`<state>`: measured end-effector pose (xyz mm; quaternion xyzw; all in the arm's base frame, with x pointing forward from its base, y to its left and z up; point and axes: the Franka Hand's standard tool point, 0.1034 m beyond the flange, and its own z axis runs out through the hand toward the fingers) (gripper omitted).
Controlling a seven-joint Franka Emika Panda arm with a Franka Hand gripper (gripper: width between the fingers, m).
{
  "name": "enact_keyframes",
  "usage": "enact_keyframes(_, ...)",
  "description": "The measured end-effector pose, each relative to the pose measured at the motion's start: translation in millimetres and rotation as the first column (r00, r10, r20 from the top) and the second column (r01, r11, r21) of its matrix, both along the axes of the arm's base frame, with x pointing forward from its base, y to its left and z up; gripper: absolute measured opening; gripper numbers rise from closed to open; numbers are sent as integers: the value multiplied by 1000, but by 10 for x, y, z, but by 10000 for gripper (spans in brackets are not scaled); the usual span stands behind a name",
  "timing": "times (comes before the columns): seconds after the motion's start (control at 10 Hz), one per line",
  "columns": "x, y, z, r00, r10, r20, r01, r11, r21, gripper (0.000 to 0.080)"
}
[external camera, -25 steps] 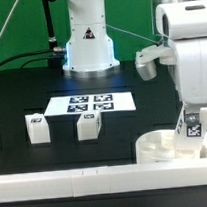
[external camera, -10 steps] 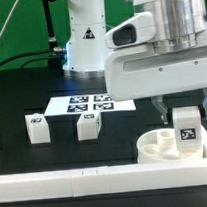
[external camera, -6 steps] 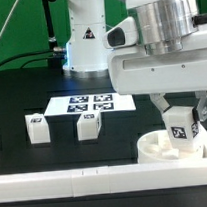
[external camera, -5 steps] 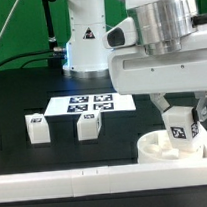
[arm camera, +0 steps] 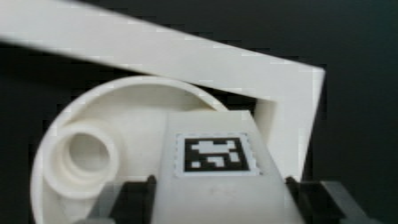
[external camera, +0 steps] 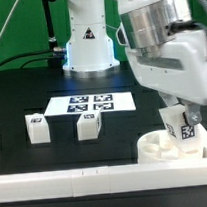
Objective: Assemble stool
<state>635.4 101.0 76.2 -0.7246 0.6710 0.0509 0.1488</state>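
Wrist has rolled since half a second back, so the held leg now sits turned, still tilted as before. Gripper fingers pinch that leg from both sides, tag facing out. Its lower end is over the seat ring at the exterior view's right; can't tell if they touch. Outer spare leg and inner spare leg stand by the marker board, well apart from the seat.

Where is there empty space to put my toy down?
Bare black table lies between the seat and the nearest loose leg, and between the other loose leg and the border wall. Crowded: the seat, where the end effector holds a leg.
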Motion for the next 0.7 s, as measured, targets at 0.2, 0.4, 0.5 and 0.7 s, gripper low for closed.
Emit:
enact_keyframes(0.2, -4, 53, -13, 974, -220, -52, 222, 974, 50, 338)
enact_keyframes(0.4, -34, 96, -22, 931, -345, -122, 354, 933, 63, 338)
enact_keyframes(0.5, -35, 94, -24, 927, -354, -125, 364, 929, 67, 338)
enact_keyframes(0.7, -39, 103, -26, 932, -342, -121, 351, 934, 71, 338)
